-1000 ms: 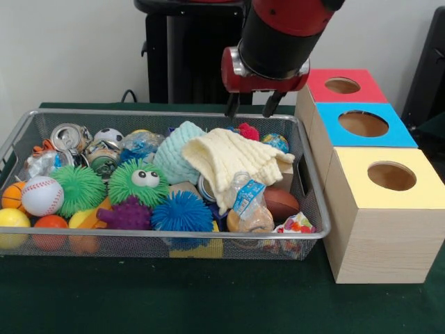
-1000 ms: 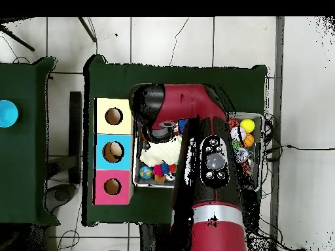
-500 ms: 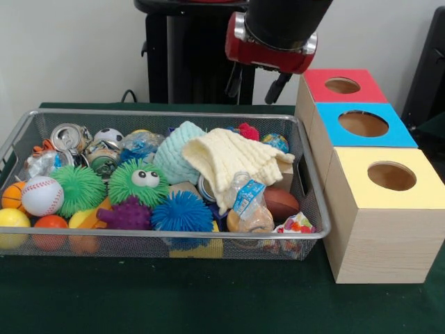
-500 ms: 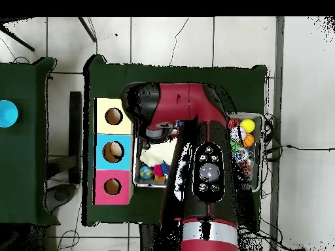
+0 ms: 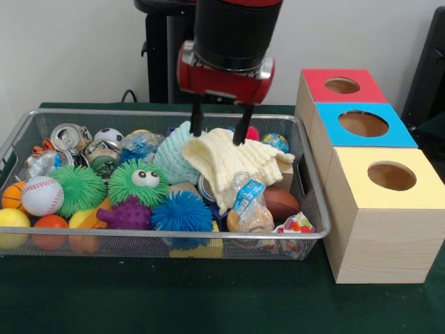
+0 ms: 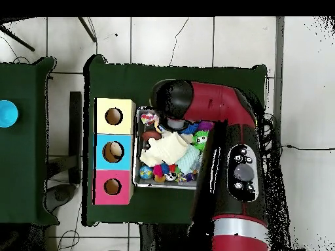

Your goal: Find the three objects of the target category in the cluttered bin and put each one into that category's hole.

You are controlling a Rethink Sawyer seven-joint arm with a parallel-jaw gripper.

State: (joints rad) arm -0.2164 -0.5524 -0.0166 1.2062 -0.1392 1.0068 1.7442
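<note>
The wire mesh bin (image 5: 174, 235) is packed with toys; in the overhead view only its left part (image 6: 137, 147) shows beside the arm. A clear wrinkly bottle with a blue-and-white label (image 5: 247, 203) lies front right, partly in front of a cream knitted cloth (image 5: 233, 160). A second clear bottle (image 5: 140, 145) lies at the back, and crumpled clear plastic (image 5: 42, 164) sits at the far left. My gripper (image 5: 220, 131) is open, its fingertips (image 5: 197, 126) at the cloth's upper edge, empty. In the overhead view the arm hides the gripper.
Three wooden boxes with holes stand right of the bin: red (image 5: 341, 85), blue (image 5: 363, 124), yellow (image 5: 389, 177). They also show in the overhead view: yellow (image 6: 114, 116), blue (image 6: 113, 151), red (image 6: 112, 186). Metal cans (image 5: 68, 136), spiky balls (image 5: 182, 212) and a baseball (image 5: 42, 195) fill the bin.
The gripper rose from the bin's back right corner, then swung left and came down over the cream cloth. The bin's things have not moved.
</note>
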